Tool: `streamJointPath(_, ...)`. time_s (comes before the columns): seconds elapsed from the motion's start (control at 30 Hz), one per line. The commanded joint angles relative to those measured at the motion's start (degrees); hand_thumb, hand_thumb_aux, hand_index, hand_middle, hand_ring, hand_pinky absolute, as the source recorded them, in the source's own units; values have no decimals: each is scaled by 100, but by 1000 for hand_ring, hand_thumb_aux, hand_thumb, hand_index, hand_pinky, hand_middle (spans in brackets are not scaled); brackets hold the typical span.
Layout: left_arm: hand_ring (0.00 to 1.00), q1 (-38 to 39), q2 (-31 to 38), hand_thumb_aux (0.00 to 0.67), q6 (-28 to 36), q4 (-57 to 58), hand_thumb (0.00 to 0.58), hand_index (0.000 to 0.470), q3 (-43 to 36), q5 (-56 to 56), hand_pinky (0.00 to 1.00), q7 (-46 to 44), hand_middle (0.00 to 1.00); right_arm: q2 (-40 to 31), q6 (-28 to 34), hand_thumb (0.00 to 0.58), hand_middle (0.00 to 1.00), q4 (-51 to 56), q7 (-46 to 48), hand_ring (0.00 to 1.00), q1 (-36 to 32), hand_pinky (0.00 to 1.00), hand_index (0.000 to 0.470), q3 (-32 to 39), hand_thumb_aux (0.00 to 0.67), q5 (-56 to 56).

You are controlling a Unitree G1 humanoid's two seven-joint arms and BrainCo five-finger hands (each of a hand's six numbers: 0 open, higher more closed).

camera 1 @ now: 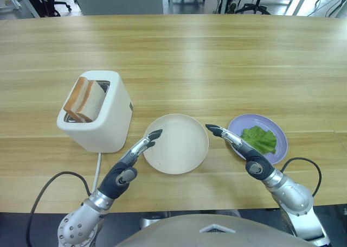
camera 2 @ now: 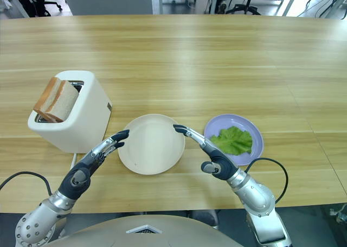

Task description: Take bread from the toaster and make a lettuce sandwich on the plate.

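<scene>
A cream toaster (camera 1: 103, 116) stands at the left of the table with two slices of bread (camera 1: 85, 100) sticking up out of its slots. An empty cream plate (camera 1: 178, 143) lies at the centre front. To its right a purple plate (camera 1: 274, 128) holds a green lettuce leaf (camera 1: 259, 138). My left hand (camera 1: 130, 163) hovers at the cream plate's left rim, fingers stretched out and holding nothing. My right hand (camera 1: 241, 147) is between the two plates, fingers extended toward the cream plate's right rim, also empty.
The toaster's white cord (camera 1: 97, 168) runs down to the table's front edge. A black cable (camera 1: 46, 190) loops beside my left arm and another (camera 1: 303, 163) by my right wrist. Office chairs (camera 1: 255, 0) stand beyond the far edge. Bare wood lies behind the plates.
</scene>
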Motion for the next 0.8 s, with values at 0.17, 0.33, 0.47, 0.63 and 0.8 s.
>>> streamJointPath(0.17,0,27,26,0,-31,38,0,0,-12,124,0,-53,0,215,658,0,0,-90,-398,0,63,0,0,-16,0,-669)
streamJointPath(0.33,0,1,19,0,-34,27,0,0,9,193,0,-29,0,58,576,0,0,-43,-104,0,6,0,0,58,0,-349)
streamJointPath(0.47,0,-157,-69,0,3,-171,0,0,411,409,0,244,0,-110,287,0,0,67,-15,0,-69,0,0,23,0,-385)
streamJointPath(0.63,0,-1234,-205,0,494,-375,0,0,2175,2469,0,1569,0,-73,191,0,0,108,-121,0,-89,0,0,-57,0,-402)
streamJointPath(0.8,0,-1953,261,0,1062,217,0,0,3372,3482,0,2072,0,-54,249,0,0,18,-131,0,-62,0,0,0,0,-394)
